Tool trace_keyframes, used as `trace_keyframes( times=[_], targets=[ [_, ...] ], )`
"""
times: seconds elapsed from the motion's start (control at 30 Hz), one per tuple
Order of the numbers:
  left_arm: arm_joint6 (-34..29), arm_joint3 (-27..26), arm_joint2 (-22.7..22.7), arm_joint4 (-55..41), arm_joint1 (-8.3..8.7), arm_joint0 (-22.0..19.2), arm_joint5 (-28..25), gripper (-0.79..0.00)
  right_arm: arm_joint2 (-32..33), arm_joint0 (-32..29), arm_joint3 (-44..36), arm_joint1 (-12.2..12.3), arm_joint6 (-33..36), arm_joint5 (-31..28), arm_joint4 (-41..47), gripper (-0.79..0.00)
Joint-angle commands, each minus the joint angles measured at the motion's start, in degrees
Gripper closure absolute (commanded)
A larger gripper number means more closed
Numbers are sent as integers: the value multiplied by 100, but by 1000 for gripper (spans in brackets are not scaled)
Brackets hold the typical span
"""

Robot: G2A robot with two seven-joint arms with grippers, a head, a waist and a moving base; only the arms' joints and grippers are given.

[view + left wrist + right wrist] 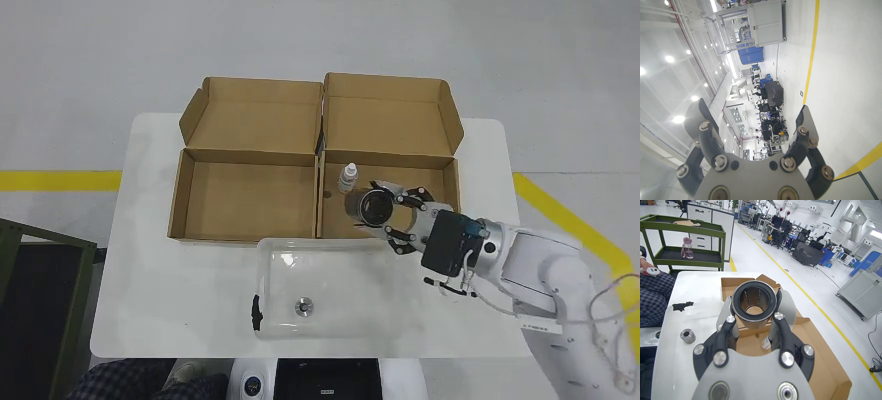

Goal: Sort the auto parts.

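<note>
1. The right claw [755, 306] is pinching the bearing [753, 321]. One finger is pressed against each side of its barrel, so the open end faces the wrist camera.
2. The bearing is a short, hollow metal cylinder with a dull grey outer wall and a thick black ring around its open end. Inside the bore, several rows of small shiny balls run lengthwise. Brown cardboard shows through the far opening.
3. In the top view the bearing [370, 207] is held in the right claw [382, 210] over the right cardboard box [440, 180], towards the near corner next to the other box.
4. A small white bottle [346, 178] with a narrow cap stands in the same box, just beside the bearing on the far side. The right wrist view shows the bottle [766, 344] below the claw.
5. The left cardboard box [250, 195] touches the right one, and both have their lids folded back.
6. A clear plastic bin [330, 262] sits on the white desk [150, 250] in front of the boxes. In it stands a small metal cylinder [302, 308]. The right wrist view shows this cylinder [687, 336] to be stubby and silver, with a dark centre hole and a slot across its top.
7. The left claw [753, 109] is spread wide with nothing between its fingers, and it points out at the workshop hall.
</note>
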Motion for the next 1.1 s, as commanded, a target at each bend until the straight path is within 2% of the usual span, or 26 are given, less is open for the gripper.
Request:
trace_keyframes(
  times=[0.0,0.2,0.43,0.7,1.07],
  targets=[
    [0,0,0,0,0,0,0,-785,63,-33,-17,8,-30,1,0,0],
    [0,0,0,0,0,0,0,-785,114,-62,-18,21,-91,0,-4,0],
    [0,0,0,0,0,0,0,-785,-229,111,202,3,-21,-59,-49,0],
    [0,0,0,0,0,0,0,-785,-936,445,592,-64,183,-71,-190,0],
    [0,0,0,0,0,0,0,-785,-2049,1337,1332,-279,431,146,-282,0]
  ],
)
